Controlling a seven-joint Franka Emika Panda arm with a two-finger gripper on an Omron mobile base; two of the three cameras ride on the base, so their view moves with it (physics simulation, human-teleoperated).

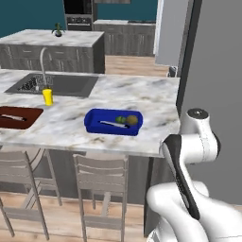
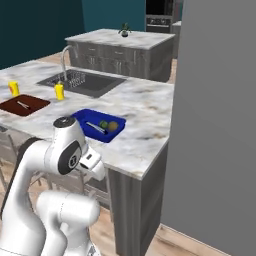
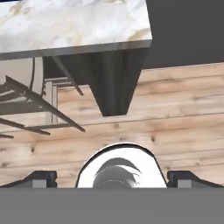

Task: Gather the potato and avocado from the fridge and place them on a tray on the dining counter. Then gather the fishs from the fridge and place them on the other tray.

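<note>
While my tool (image 3: pixel 112 177) hangs released and empty over the floor by the counter (image 1: pixel 142 94), the avocado (image 1: pixel 121 120) and potato (image 1: pixel 132 120) sit in the blue tray (image 1: pixel 94 124). One knife (image 1: pixel 13 117) lies in the brown tray (image 1: pixel 28 118), and a pale strip in the blue tray may be the other, so I next would check that.

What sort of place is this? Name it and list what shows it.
A home kitchen, rendered. The marbled dining counter has an inset sink with a faucet, bar chairs stand along it, and an oven sits in the back wall.
</note>
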